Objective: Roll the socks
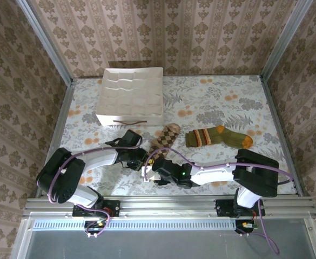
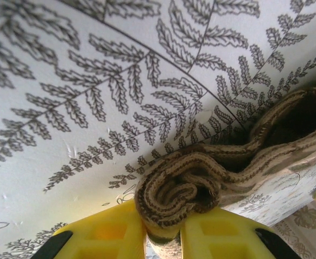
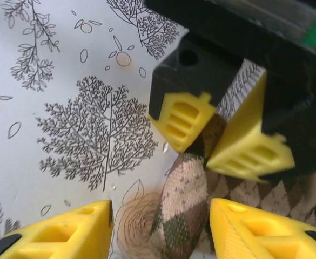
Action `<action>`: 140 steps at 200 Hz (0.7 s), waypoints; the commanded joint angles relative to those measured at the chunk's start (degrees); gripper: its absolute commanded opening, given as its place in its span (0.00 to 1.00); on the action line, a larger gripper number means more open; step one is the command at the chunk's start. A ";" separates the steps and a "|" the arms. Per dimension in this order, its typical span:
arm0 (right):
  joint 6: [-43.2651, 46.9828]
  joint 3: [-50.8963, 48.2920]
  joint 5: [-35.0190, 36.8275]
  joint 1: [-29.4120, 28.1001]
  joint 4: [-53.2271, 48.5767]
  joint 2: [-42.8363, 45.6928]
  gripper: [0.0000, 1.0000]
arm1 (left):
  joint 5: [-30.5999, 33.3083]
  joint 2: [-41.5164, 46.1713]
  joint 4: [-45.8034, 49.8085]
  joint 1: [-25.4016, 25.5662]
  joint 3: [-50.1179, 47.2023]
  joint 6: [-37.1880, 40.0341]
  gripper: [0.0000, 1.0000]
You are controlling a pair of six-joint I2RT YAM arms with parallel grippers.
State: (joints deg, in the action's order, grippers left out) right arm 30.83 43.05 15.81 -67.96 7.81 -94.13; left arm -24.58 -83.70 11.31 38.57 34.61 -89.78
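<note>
Argyle sock (image 2: 175,190) seemingly within left gripper (image 2: 163,233)

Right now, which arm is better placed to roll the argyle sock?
Left, probably: the left gripper is shut on the folded end of the argyle sock, while the right gripper stands open around it, gripping nothing.

You have a white tray (image 1: 110,117) with a grid of compartments at the far left of the table (image 1: 217,97), close to its back edge, with a thin dark handle (image 1: 136,121) on its near wall. The tablecloth shows ferns, trees and orange blossoms. Patterned wallpaper (image 1: 168,32) covers the walls behind and at both sides.
</note>
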 commanded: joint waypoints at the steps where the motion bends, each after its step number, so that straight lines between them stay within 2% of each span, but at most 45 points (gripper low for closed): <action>1: 3.71 2.43 6.65 -0.24 2.17 -3.40 0.47 | 3.47 -2.80 8.26 -0.25 -1.83 1.25 0.21; 21: 2.90 3.18 10.57 0.23 2.16 -7.16 0.40 | 3.46 -2.31 8.34 -0.38 -2.00 1.20 0.21; 57: -1.29 3.40 10.74 1.03 0.13 -9.29 0.14 | 3.31 -1.16 8.98 -0.77 -1.89 1.47 0.21; 72: -4.00 3.83 9.19 1.66 -2.44 -9.41 0.06 | 3.76 0.72 10.45 -1.23 -1.12 2.02 0.26; 85: -6.42 3.97 6.09 2.58 -4.86 -9.11 0.00 | 4.80 3.36 12.87 -1.79 0.02 2.72 0.35; 115: -10.80 4.15 -5.91 5.19 -9.39 -8.22 0.00 | 5.12 9.78 14.05 -4.46 -0.50 1.81 0.53; 140: -14.26 4.43 -15.04 8.37 -10.93 -8.00 0.00 | 4.24 14.03 9.41 -6.33 -3.32 -1.05 0.61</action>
State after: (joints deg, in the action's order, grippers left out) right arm 22.37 48.23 12.64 -62.87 6.68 -100.82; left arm -20.71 -73.43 20.40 33.56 33.78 -88.60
